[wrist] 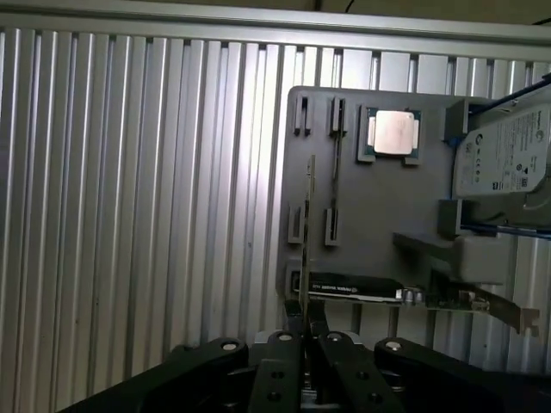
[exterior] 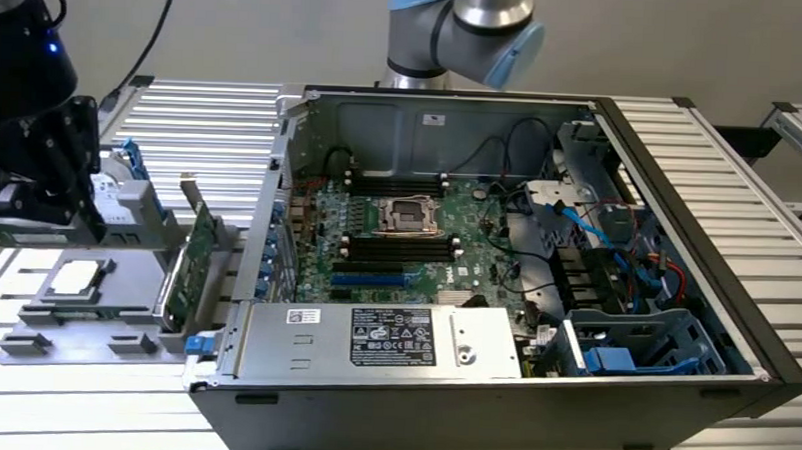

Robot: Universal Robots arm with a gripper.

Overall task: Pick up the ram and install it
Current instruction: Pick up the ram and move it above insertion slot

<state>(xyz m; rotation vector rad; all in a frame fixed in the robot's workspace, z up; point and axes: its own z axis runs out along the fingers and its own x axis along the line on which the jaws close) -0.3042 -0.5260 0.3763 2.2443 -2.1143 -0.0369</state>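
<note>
Over a grey parts tray (wrist: 387, 224) at the exterior view's left, gripping the ram (wrist: 309, 232) in the gripper (wrist: 308, 331) of a Universal Robots arm (exterior: 468, 32). With both black fingers (wrist: 277, 366) closed tight near the middle of the thin stick, seen edge-on from the wrist camera as a narrow line reaching out from the fingertips. Held over the tray's small upright slot holders, running the same way as them; well clear of the tray. Beyond the ram on the same tray, lying flat: a square processor chip (wrist: 394, 133) with a pale metal lid. Next to that, at the tray's edge, propped in a blue-trimmed cradle: a silver hard drive (wrist: 504, 159) with a white label. Close to the gripper, standing on its long edge across the tray: a wide green expansion card (wrist: 379, 294) with a metal bracket. Under it all, a slatted aluminium table (wrist: 129, 215). Well apart from the ram, at the exterior view's middle and right: an open computer case (exterior: 501, 424), lying on its side with the panel off. Inside, facing up: a green motherboard (exterior: 481, 228) with long black memory slots (exterior: 400, 247) on either side of the processor socket (exterior: 408, 213), a silver power supply (exterior: 384, 339) along the near wall, blue cables (exterior: 595, 227) by the drive bays.
</note>
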